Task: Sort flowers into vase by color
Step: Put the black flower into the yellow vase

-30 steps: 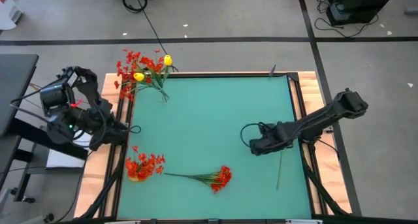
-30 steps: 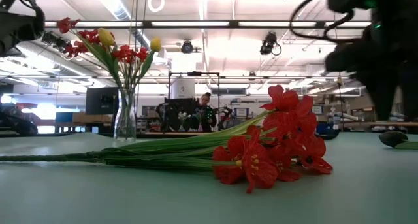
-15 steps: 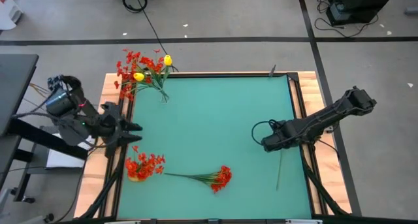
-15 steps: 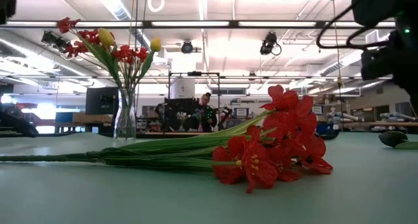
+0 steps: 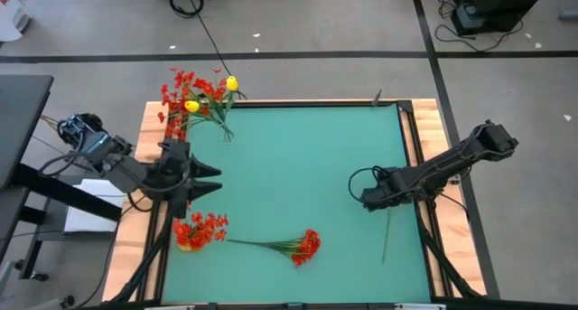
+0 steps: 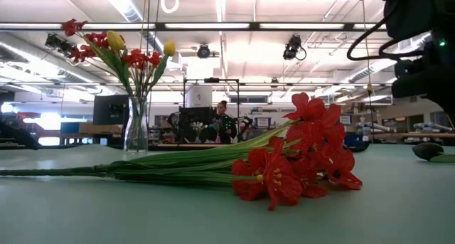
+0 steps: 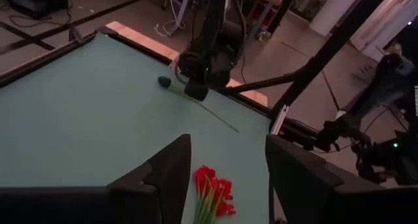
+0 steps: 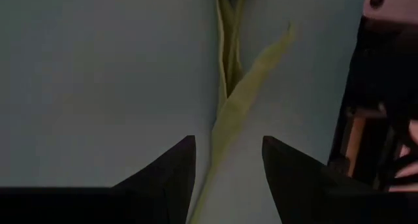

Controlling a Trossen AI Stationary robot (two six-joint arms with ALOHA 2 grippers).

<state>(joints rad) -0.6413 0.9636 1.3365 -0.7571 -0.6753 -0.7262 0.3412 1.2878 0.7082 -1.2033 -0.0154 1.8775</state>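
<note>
A glass vase (image 5: 225, 133) at the table's far left holds red sprays and two yellow buds; it also shows in the low view (image 6: 136, 126). A red spray (image 5: 302, 247) lies on the mat near the front, blossoms toward the right edge. Another red bunch (image 5: 200, 227) stands in a yellow holder at the near left. A thin green stem (image 5: 386, 233) with a dark bud (image 7: 163, 81) lies at the right. My right gripper (image 8: 228, 165) is open, low over this stem, one finger on each side. My left gripper (image 5: 215, 182) is open and empty over the table's left part.
Wooden rails (image 5: 152, 129) frame the green mat (image 5: 298, 165). The mat's middle holds nothing. Cables and stands lie on the floor beyond the far edge. A person shows far off in the room behind the table (image 6: 224, 119).
My left gripper has swung from beside the table's left rail toward the right, out over the mat, and stays open. My right gripper has shifted a little toward the table's right edge, over the lying stem, then kept still. The flowers have not moved.
</note>
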